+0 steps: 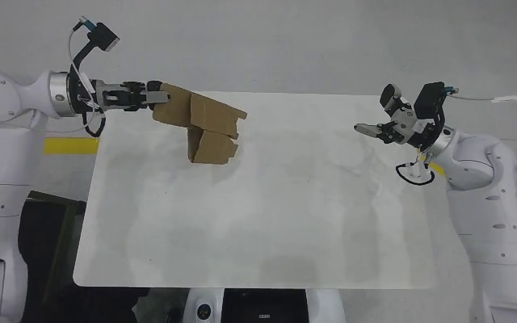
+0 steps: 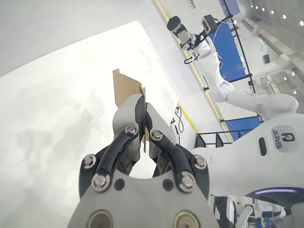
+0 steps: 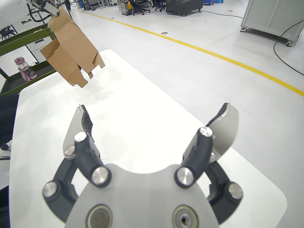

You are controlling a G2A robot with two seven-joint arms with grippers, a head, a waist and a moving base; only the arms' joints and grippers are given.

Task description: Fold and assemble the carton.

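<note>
Brown carton [image 1: 212, 119], just one, in left gripper [image 1: 164, 98]

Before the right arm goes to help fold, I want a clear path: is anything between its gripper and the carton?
Nothing visible does. Only table lies between the open right gripper and the carton, which the left gripper holds up.

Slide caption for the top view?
Left hand holds the partly folded carton over a table corner; right hand open at the opposite edge.
</note>
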